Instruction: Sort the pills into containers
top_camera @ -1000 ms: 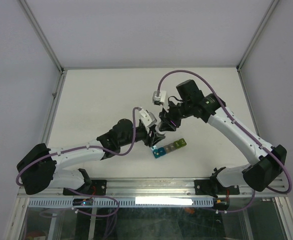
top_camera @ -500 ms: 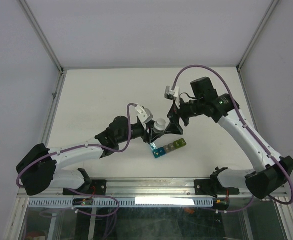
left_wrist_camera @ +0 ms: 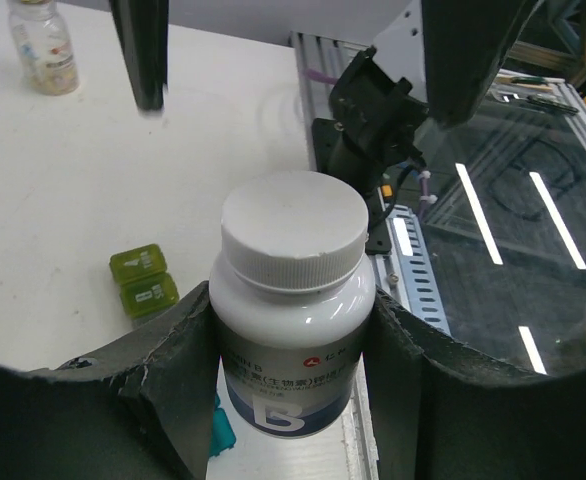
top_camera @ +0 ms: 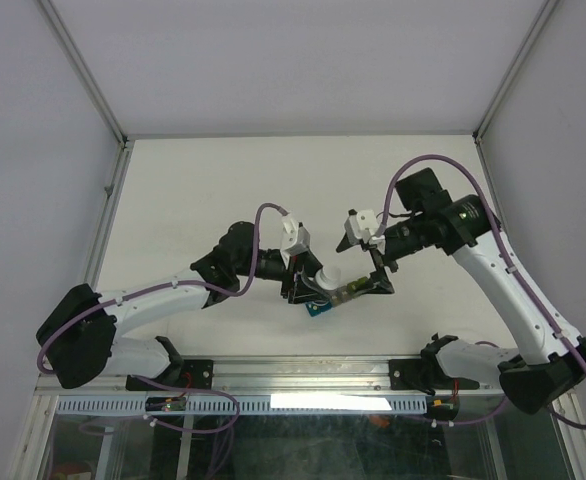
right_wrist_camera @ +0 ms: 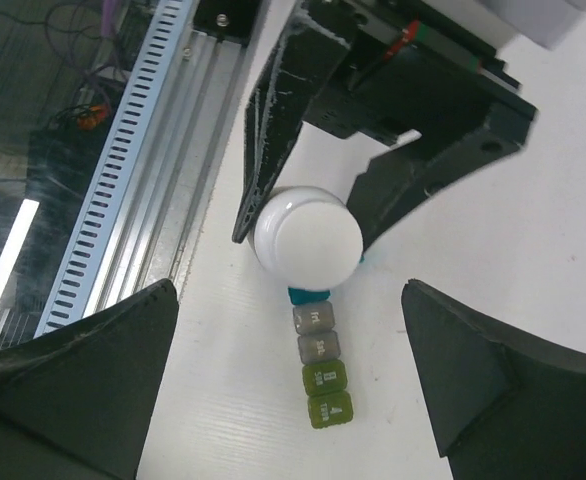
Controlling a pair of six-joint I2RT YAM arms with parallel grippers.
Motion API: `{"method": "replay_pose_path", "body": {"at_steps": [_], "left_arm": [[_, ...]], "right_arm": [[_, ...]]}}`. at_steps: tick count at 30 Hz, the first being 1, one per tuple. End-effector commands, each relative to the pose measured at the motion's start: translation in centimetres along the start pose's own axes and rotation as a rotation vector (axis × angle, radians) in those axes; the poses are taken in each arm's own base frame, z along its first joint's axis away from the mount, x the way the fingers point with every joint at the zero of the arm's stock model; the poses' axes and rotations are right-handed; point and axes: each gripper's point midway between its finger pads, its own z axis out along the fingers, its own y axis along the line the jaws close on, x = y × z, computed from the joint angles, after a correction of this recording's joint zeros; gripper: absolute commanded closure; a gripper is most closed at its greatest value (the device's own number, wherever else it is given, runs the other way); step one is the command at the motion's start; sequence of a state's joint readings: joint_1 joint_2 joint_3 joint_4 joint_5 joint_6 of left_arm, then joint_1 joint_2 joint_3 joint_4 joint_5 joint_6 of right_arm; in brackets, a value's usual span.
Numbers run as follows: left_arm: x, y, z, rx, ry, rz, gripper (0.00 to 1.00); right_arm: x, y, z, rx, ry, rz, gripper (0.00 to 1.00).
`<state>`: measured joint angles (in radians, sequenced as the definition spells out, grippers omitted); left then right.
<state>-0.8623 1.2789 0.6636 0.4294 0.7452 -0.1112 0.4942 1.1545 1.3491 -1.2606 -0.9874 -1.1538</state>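
My left gripper (left_wrist_camera: 293, 350) is shut on a white pill bottle (left_wrist_camera: 291, 290) with a blue label, its white cap on. The bottle (top_camera: 328, 277) hangs tilted over the near end of the containers (top_camera: 341, 293). They form a strip of small cubes (right_wrist_camera: 321, 365), teal, grey and yellow-green, with lids down; the bottle hides only part of the blue end. My right gripper (right_wrist_camera: 289, 290) is open wide, facing the cap (right_wrist_camera: 307, 237) without touching it. In the top view the right gripper (top_camera: 365, 260) sits just right of the bottle. No loose pills are in view.
A small clear bottle (left_wrist_camera: 43, 45) with pale contents stands farther out on the white table. The aluminium rail (top_camera: 303, 375) and the arm mounts run along the near table edge, close behind the strip.
The right gripper opened, let go of the bottle's top and drew back to the right. The left arm carried the bottle to the right, over the strip's end.
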Motion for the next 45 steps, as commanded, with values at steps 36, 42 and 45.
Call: {"method": "replay_pose_path", "body": {"at_steps": [36,42,45], "left_arm": [[-6.1,8.0,-0.4,-0.679,-0.143,0.197,1.0],[-4.3,7.0,0.3,-0.582,-0.112,0.196,1.0],[-3.0,6.4,-0.2,-0.533,-0.086,0.179,1.0]], "right_arm": [[5.6,-4.9,5.4,0.181,0.185,0.719,0.84],[0.6,-5.2,2.3,0.117,0.014,0.609,0.12],[-0.9,-5.8,-0.1,0.202,-0.027,0.475,0.01]]}}
